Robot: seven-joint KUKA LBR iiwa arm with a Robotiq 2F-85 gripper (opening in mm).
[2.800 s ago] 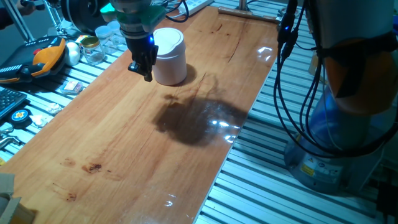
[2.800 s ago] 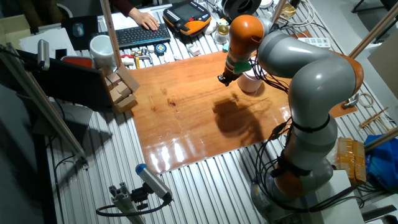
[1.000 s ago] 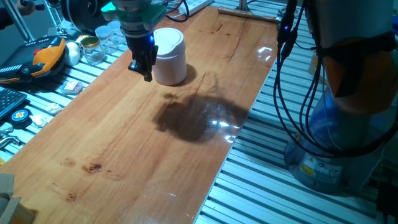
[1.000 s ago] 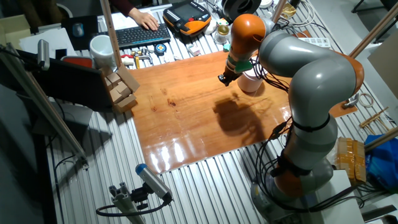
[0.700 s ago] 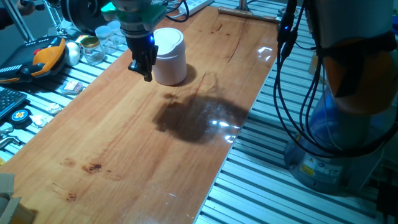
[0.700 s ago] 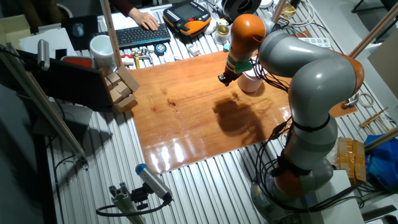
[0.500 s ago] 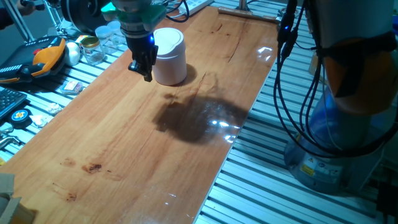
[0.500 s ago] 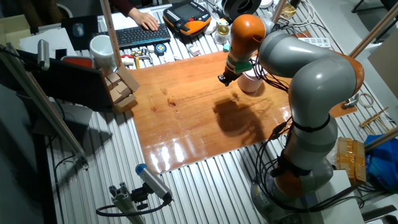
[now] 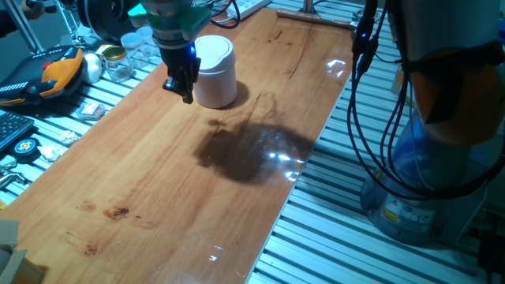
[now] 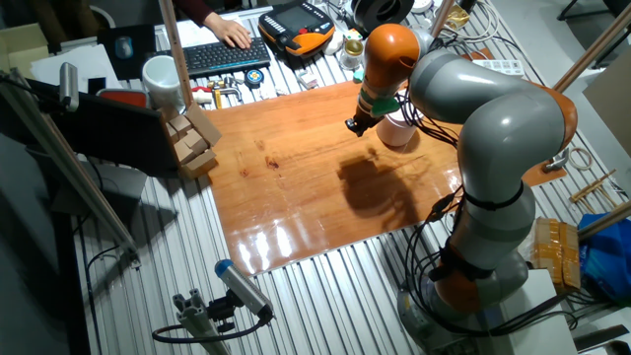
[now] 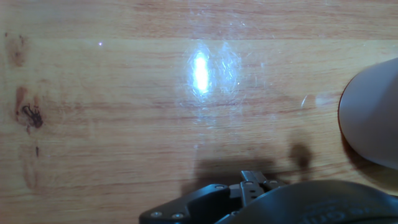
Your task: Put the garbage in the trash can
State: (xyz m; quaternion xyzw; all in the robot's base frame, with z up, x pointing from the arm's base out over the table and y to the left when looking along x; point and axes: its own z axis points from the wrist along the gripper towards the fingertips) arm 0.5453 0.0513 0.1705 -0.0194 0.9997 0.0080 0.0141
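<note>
The trash can (image 9: 216,72) is a small white bin with a domed lid, standing upright at the far end of the wooden tabletop (image 9: 173,181). It also shows in the other fixed view (image 10: 398,129) and at the right edge of the hand view (image 11: 373,115). My gripper (image 9: 179,91) hangs just left of the bin, close to its side and well above the wood; it also shows in the other fixed view (image 10: 353,125). Its two black tips are shut together with nothing between them. The garbage is not in view in any frame.
Clear glass jars (image 9: 126,55), an orange-and-black tool (image 9: 59,71) and small clutter lie off the board's left side. A keyboard (image 10: 225,57), a white mug (image 10: 161,74) and boxes are off the board's near left corner. Cables (image 9: 371,95) hang at the right.
</note>
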